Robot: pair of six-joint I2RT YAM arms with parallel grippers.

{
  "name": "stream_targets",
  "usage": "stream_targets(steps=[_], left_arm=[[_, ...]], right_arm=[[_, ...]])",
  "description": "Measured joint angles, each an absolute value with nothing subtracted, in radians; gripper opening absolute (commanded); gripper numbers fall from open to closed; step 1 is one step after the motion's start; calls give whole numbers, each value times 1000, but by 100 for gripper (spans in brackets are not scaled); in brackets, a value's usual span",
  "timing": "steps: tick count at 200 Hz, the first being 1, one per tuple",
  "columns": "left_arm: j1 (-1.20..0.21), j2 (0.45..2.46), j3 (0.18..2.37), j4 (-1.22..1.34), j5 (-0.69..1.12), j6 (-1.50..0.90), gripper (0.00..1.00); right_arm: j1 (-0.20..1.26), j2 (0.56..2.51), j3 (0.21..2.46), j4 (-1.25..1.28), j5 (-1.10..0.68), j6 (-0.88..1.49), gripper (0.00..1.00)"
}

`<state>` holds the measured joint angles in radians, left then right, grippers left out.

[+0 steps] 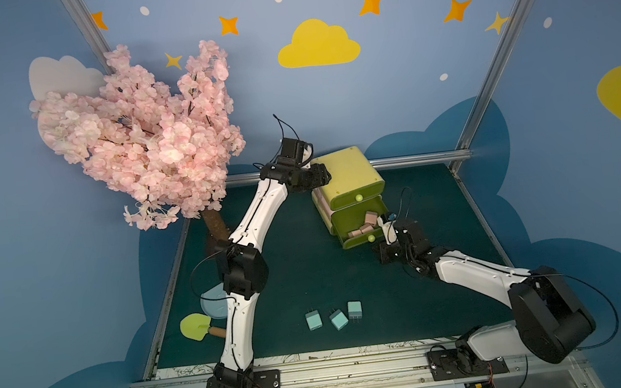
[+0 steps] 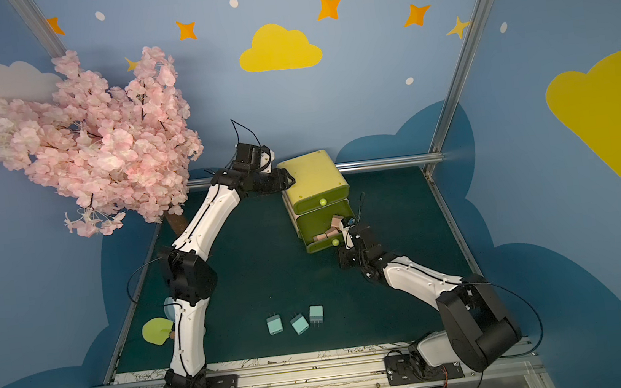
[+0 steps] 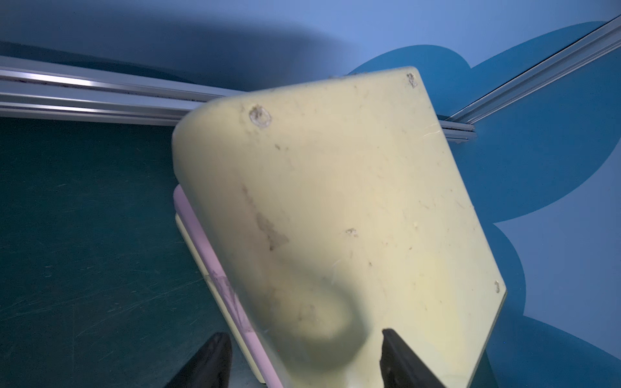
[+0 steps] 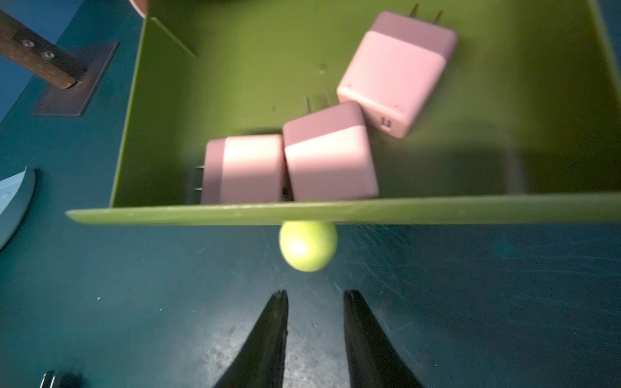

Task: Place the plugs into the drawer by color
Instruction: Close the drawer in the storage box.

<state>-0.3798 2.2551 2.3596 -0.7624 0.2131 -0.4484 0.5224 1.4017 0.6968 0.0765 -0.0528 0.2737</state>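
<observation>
Right gripper point(image 4: 315, 293): jaws narrowly parted, empty; knob point(image 4: 307, 247) of open drawer point(image 4: 235, 213) (three pink plugs point(image 4: 331, 158) inside) dead ahead of tips, just apart, likely a straight push shut

Robot lab booth: painted cloud walls point(image 1: 318, 45), aluminium frame point(image 1: 499, 46)

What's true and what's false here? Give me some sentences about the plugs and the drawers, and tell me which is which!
1. Three pink plugs lie in the open drawer. True.
2. The blue plugs are in a drawer too. False: all three lie on the table.
3. The right gripper holds a plug. False: it holds nothing and sits just in front of the open drawer's knob.
4. The top drawer is shut. True.
</observation>
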Motion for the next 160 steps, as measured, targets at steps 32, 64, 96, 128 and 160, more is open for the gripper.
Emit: stream_targets(steps=[32, 64, 96, 128, 160], left_arm=[[-380, 2259, 2352, -762, 213, -449, 71], [-379, 2259, 2339, -749, 229, -450, 69], [-378, 2259, 2328, -735, 256, -452, 68], [-378, 2259, 2321, -728, 270, -453, 66], [-378, 2259, 2318, -722, 279, -456, 64]], right_arm=[[533, 1448, 712, 84, -54, 273, 34], [533, 1468, 762, 84, -53, 271, 34], [533, 1487, 797, 81, -49, 265, 34], [532, 1506, 826, 75, -42, 256, 34], [532, 1520, 857, 58, -34, 246, 34]])
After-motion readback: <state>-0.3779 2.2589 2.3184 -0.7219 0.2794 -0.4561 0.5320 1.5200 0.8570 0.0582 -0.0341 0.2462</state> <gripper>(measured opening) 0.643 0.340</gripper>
